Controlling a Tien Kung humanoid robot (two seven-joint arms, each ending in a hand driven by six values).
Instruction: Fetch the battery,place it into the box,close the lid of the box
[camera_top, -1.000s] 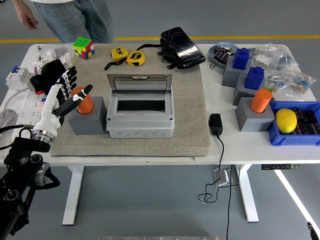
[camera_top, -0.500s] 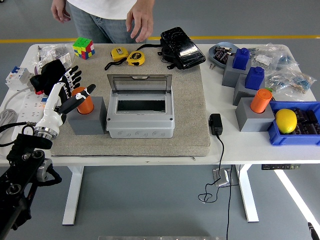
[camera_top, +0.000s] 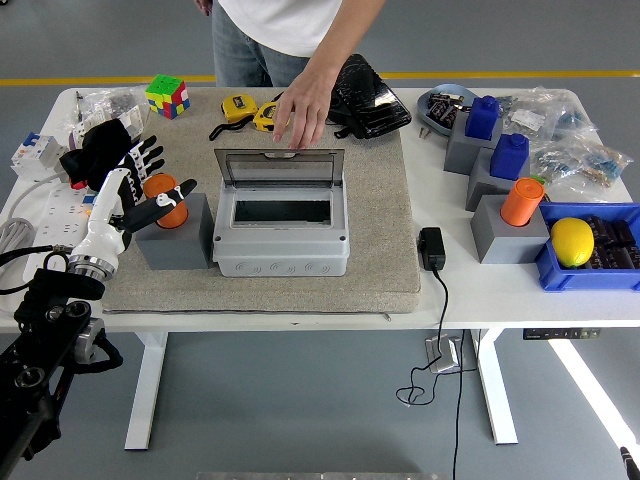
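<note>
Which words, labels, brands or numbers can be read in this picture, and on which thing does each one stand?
None can be read.
Yellow tape measures: dark face labels, too small to read.
White circuit breaker at the table's left edge: markings blurred.
Clear plastic bags at the right: any print too small to tell.
Grey plastic box with its clear lid open: no text visible.
</note>
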